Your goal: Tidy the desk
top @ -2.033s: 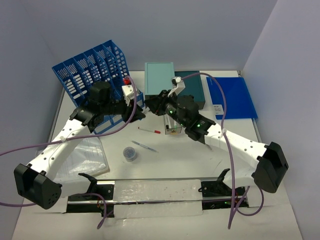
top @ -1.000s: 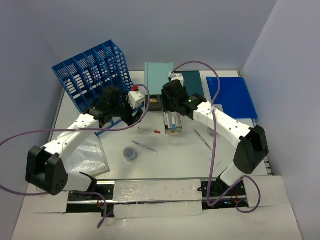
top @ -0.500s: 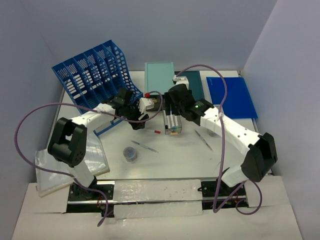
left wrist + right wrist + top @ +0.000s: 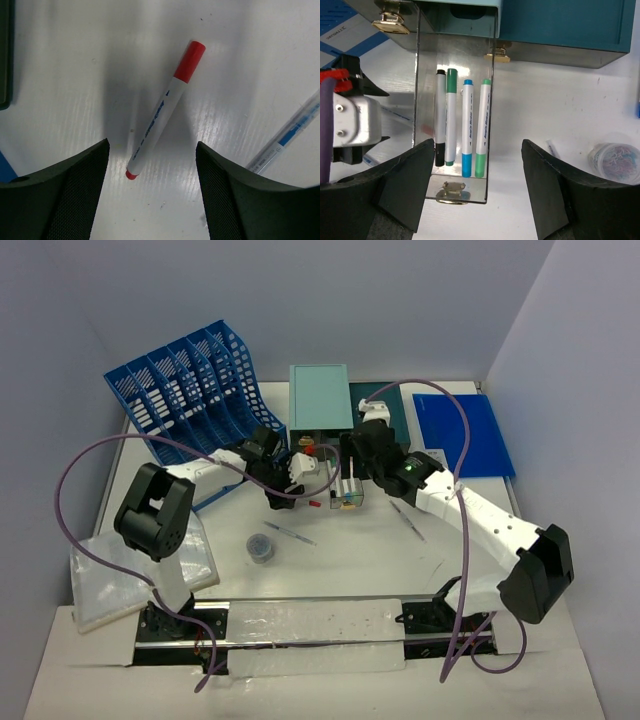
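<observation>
On the white desk (image 4: 350, 560) lies a red-capped white marker (image 4: 162, 112). My left gripper (image 4: 151, 162) hangs open just above it, with the marker's tail end between the fingers and nothing gripped. From above, that gripper (image 4: 283, 495) is mid-desk, with the red cap (image 4: 313, 504) showing beside it. My right gripper (image 4: 479, 145) is open over a clear drawer (image 4: 452, 186) pulled out of the teal drawer box (image 4: 560, 25). Several markers (image 4: 468, 125) lie in the drawer. The top view puts my right gripper (image 4: 352, 465) over the drawer (image 4: 346, 495).
A blue file rack (image 4: 185, 385) stands back left and a blue folder (image 4: 465, 430) lies back right. A light teal box (image 4: 320, 395) sits at the back. A small jar of clips (image 4: 261, 547), two pens (image 4: 289, 533) (image 4: 407, 519) and a plastic sleeve (image 4: 130, 575) lie nearer.
My left arm has come down over the red marker. My right gripper has shifted slightly and stays over the open drawer.
</observation>
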Controlling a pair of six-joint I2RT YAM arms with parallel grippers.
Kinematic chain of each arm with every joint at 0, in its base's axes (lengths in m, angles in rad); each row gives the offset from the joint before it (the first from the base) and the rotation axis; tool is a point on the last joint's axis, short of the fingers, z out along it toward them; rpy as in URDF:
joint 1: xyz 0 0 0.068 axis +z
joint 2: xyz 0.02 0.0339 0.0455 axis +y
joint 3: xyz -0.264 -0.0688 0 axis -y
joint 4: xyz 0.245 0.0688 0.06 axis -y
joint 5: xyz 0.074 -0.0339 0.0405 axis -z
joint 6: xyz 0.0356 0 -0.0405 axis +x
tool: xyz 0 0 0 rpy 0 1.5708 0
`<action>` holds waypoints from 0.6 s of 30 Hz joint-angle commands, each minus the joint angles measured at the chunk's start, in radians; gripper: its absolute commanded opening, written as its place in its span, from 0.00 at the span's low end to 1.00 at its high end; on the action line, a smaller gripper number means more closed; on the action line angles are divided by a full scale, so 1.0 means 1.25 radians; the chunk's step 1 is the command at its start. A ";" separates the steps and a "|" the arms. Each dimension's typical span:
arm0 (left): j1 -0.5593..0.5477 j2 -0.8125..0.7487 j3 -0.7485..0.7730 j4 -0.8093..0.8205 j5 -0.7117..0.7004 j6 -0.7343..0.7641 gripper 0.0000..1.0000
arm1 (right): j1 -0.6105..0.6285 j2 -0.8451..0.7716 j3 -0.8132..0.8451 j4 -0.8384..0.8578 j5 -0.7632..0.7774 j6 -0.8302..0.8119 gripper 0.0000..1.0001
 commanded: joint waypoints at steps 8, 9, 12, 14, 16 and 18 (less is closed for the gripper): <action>-0.034 0.081 0.044 -0.013 -0.061 0.056 0.52 | -0.003 -0.067 -0.025 0.030 0.007 -0.003 0.77; -0.035 0.083 0.041 -0.023 -0.063 0.067 0.46 | -0.002 -0.067 -0.026 0.028 0.012 -0.003 0.77; -0.045 0.081 0.010 -0.038 -0.075 0.095 0.32 | -0.003 -0.073 -0.030 0.025 0.020 -0.001 0.77; -0.056 0.075 -0.017 -0.043 -0.092 0.121 0.22 | -0.003 -0.075 -0.030 0.028 0.021 0.002 0.77; -0.060 0.074 -0.028 -0.051 -0.101 0.134 0.09 | -0.003 -0.075 -0.030 0.029 0.020 0.002 0.77; -0.061 0.069 -0.036 -0.062 -0.101 0.137 0.00 | -0.004 -0.075 -0.029 0.033 0.014 0.003 0.77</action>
